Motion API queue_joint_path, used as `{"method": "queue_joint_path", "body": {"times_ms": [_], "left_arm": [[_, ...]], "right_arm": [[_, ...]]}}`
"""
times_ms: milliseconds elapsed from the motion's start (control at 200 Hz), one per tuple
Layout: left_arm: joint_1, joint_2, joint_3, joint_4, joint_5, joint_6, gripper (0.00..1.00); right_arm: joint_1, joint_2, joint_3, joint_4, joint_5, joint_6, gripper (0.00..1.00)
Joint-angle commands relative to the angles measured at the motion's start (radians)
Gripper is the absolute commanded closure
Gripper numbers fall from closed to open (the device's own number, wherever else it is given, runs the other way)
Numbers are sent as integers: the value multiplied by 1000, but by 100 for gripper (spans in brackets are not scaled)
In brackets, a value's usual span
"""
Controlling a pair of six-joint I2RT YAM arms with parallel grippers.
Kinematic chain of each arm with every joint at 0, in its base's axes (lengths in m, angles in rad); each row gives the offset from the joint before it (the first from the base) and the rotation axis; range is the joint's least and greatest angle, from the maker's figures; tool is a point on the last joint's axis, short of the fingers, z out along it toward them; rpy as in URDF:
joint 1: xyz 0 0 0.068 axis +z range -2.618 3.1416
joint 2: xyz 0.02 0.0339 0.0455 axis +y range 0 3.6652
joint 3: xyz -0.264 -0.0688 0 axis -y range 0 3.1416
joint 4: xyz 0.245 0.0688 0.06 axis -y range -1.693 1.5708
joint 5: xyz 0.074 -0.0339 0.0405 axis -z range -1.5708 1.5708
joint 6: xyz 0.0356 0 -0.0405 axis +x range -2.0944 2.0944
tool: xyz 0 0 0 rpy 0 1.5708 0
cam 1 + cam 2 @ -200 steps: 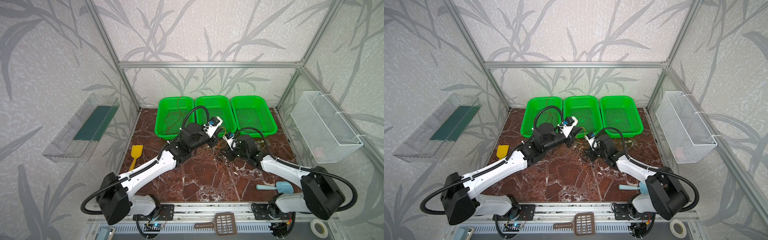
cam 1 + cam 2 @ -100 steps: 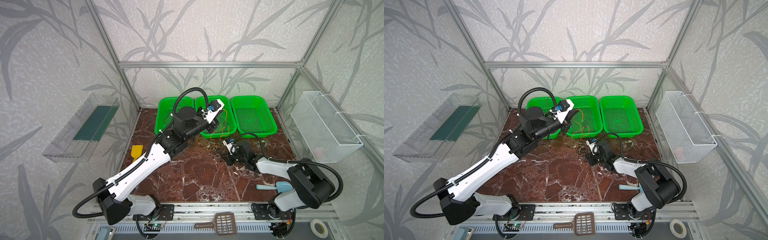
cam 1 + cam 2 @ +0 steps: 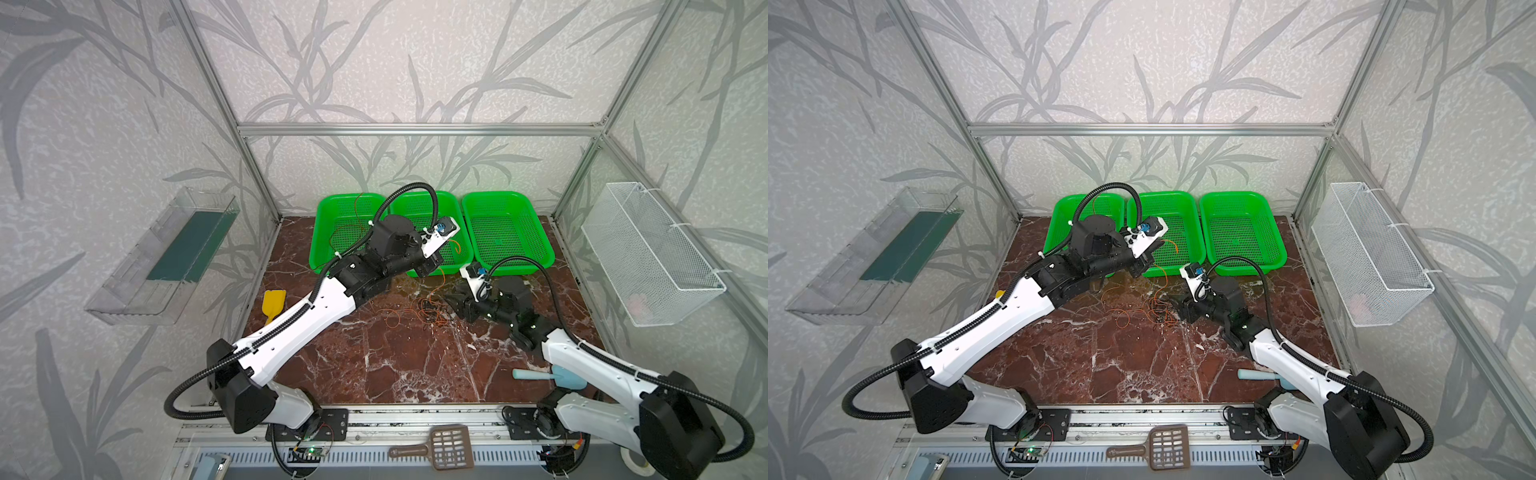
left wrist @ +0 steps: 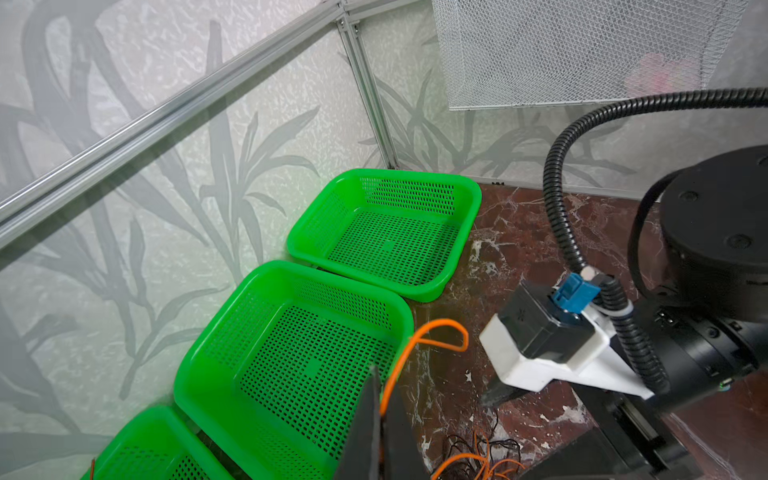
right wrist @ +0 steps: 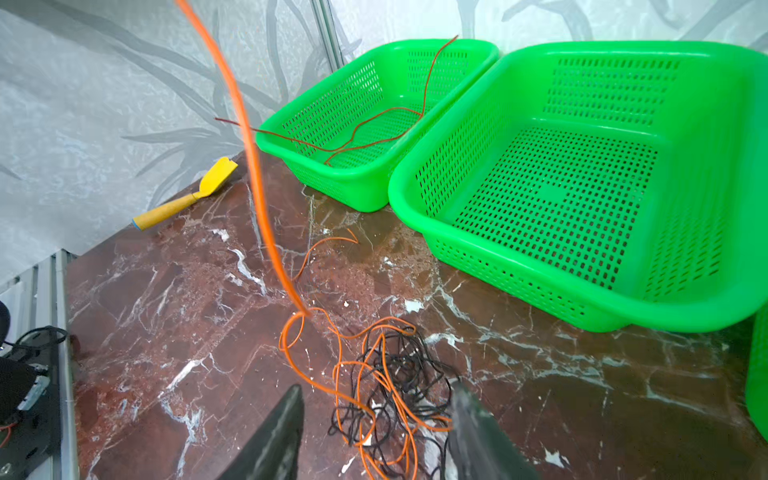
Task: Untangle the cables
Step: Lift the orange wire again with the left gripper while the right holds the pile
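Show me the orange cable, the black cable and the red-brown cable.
orange cable [image 5: 249, 141], right wrist view, raised stretch.
black cable [image 5: 401, 368], right wrist view, bunched loops.
red-brown cable [image 5: 392, 109], right wrist view, middle stretch.

The left arm [image 3: 307, 320] and right arm [image 3: 582, 365] have long white shells dotted with small holes, set between black joints. Their black shoulder blocks [image 3: 245, 399] sit at 7 and 5 o'clock in both top views. A black ribbed hose [image 3: 409, 185], zip-tied on, runs along each arm to a black wrist camera [image 4: 536, 328] on a white wedge mount [image 4: 540, 370] and ends in a blue plug [image 4: 575, 291]. The round black wrist housing [image 4: 723, 216] bears recessed screws [image 4: 739, 241]. The left fingers [image 4: 365, 424] and right fingers [image 5: 274, 436] are dark, tapered blades.
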Motion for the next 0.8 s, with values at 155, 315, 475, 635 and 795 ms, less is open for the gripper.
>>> {"method": "queue_joint_path", "body": {"times_ms": [155, 315, 475, 635, 795], "left_arm": [[-1, -5, 147, -1, 19, 28, 100], [-1, -10, 230, -17, 47, 42, 100], [-1, -31, 260, -19, 56, 53, 100], [-2, -37, 283, -13, 51, 69, 100], [-2, -37, 306, 2, 72, 64, 100]], "right_arm": [[-4, 50, -17, 34, -89, 20, 39], [0, 118, 1, 115, -139, 36, 34], [7, 188, 64, 165, -201, 43, 33], [34, 259, 127, 234, -246, 75, 32], [46, 349, 180, 289, -182, 164, 31]]}}
